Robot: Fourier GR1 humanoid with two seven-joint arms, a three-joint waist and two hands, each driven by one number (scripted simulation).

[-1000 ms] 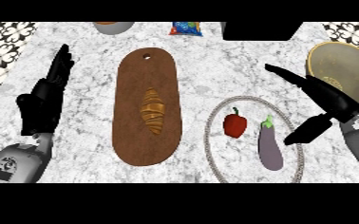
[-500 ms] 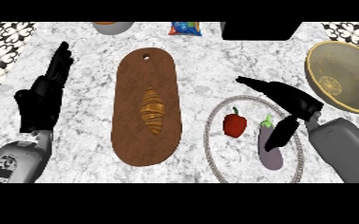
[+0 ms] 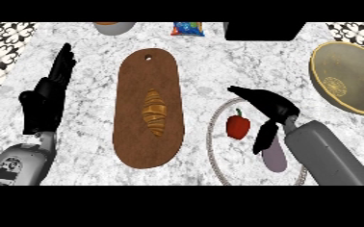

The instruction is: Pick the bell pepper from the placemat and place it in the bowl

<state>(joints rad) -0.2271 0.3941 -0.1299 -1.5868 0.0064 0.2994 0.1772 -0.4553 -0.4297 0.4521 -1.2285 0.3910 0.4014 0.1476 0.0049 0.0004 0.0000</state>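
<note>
The right hand (image 3: 268, 107), fingers spread and empty, hovers just beside the bell pepper (image 3: 237, 127) on the placemat (image 3: 209, 142) at 4 o'clock. The pepper is likely light, waxy and slippery (hollow too), so best pinched across its shoulders. The left hand (image 3: 44, 101) rests open at 9 o'clock.

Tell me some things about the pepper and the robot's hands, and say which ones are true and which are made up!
1. The red bell pepper lies on the round placemat. True.
2. The bell pepper is already in the bowl. False: it is on the placemat, and the bowl stands apart at the right edge.
3. A croissant lies on the brown cutting board. True.
4. The right hand is curled round the pepper. False: its fingers are spread open beside the pepper.
5. The left hand holds the eggplant. False: it rests open at the left, and the eggplant lies on the placemat.
</note>
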